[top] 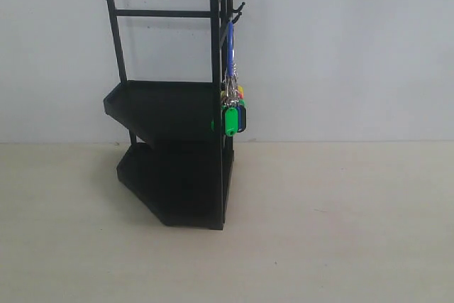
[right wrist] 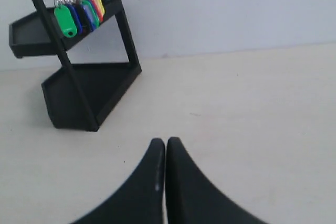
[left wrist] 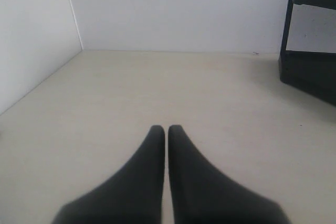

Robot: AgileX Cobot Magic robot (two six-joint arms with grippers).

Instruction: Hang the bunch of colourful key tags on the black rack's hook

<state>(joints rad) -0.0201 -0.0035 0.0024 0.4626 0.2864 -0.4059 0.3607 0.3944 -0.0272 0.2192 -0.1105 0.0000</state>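
Note:
The black rack (top: 170, 147) stands on the table against the wall. The colourful key tag bunch (top: 233, 108) hangs by its blue loop from the hook (top: 237, 10) at the rack's upper right corner post. The right wrist view also shows the bunch (right wrist: 79, 11) dangling beside the rack (right wrist: 89, 95). My left gripper (left wrist: 166, 128) is shut and empty, well above bare table, with the rack's edge (left wrist: 310, 72) off to one side. My right gripper (right wrist: 165, 141) is shut with nothing in it, well back from the rack. Neither gripper appears in the exterior view.
A pale tabletop (top: 340, 232) spreads around the rack, backed by a white wall (top: 340, 47). In the left wrist view a wall corner (left wrist: 73, 19) bounds the table on one side.

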